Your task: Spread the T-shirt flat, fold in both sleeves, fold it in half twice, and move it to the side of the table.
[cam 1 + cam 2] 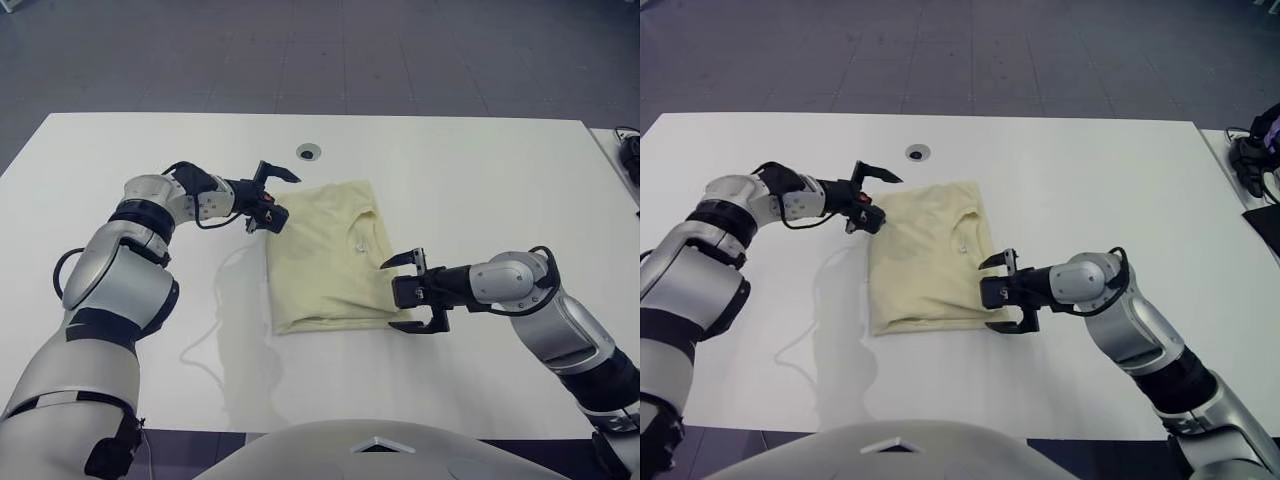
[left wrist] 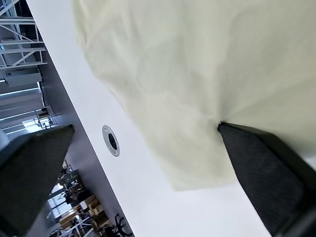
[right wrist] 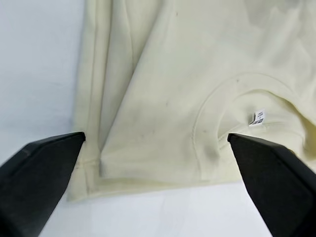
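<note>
Left tool [image 1: 278,200] spread at the far-left corner of the T-shirt [image 1: 320,260]; right tool [image 1: 392,295] spread astride its near-right edge. Neither pinches cloth. T-shirt lies folded mid-tabletop [image 1: 480,180], well off every edge. Judgement: opposed stations suit a further fold or the move aside.

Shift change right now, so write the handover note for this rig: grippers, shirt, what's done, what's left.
Left gripper: open, at the T-shirt's far left corner, one finger at the fabric.
Right gripper: open, straddling the shirt's right edge near its front corner.
T-shirt: a compact rectangle in the middle of the table, collar facing up.
Done: sleeves look tucked in. Layers are stacked along the near edge, so at least one fold seems made.
Left: any remaining half fold, then move it to the table's side.
</note>
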Controlling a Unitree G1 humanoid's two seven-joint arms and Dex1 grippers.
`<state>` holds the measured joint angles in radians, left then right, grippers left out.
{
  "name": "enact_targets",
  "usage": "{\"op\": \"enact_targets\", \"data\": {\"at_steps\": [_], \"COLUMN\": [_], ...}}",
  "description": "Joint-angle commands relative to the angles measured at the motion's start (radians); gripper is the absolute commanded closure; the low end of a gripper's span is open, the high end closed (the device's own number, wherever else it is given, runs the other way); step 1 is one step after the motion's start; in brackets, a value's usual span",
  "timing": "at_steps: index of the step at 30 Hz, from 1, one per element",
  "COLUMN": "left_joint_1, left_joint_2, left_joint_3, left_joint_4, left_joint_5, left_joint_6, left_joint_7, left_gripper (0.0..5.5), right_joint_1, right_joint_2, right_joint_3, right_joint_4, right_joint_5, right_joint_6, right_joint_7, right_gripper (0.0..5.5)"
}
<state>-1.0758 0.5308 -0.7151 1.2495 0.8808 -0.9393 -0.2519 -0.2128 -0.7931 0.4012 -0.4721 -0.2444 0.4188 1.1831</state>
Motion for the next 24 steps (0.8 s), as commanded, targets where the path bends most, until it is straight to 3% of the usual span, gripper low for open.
{"op": "enact_targets", "data": {"at_steps": [1, 8, 12, 14, 16, 20, 24], "left_joint_1": [-0.068, -0.155, -0.083, 0.088, 0.361, 0.835, 1.109], "left_joint_2": [0.028, 0.066, 0.139, 0.158, 0.235, 0.452, 0.509], "left_joint_3": [-0.018, 0.007, 0.168, 0.296, 0.307, 0.254, 0.301], "left_joint_4": [0.029, 0.027, 0.035, -0.058, -0.384, -1.024, -1.294], "left_joint_5": [0.041, 0.039, -0.202, -0.544, -0.908, -1.194, -1.196], "left_joint_6": [0.016, -0.018, -0.149, -0.171, -0.058, 0.127, 0.215], "left_joint_7": [0.115, 0.332, 0.144, -0.123, -0.289, -0.221, -0.145], "left_gripper": [0.1, 0.1, 0.1, 0.1, 0.1, 0.63, 1.45], "right_joint_1": [-0.037, -0.08, -0.042, 0.051, 0.169, 0.416, 0.574], "right_joint_2": [-0.006, -0.001, 0.0, 0.038, 0.106, 0.125, 0.105], "right_joint_3": [-0.052, -0.262, -0.37, -0.426, -0.482, -0.499, -0.463], "right_joint_4": [-0.036, -0.185, -0.16, -0.152, -0.154, -0.123, -0.073], "right_joint_5": [0.054, 0.286, 0.348, 0.369, 0.383, 0.282, 0.211], "right_joint_6": [0.058, 0.328, 0.312, 0.237, 0.149, -0.13, -0.32], "right_joint_7": [0.001, -0.005, -0.072, -0.125, -0.192, -0.285, -0.332], "right_gripper": [0.13, 0.13, 0.13, 0.13, 0.13, 0.1, 0.1]}}
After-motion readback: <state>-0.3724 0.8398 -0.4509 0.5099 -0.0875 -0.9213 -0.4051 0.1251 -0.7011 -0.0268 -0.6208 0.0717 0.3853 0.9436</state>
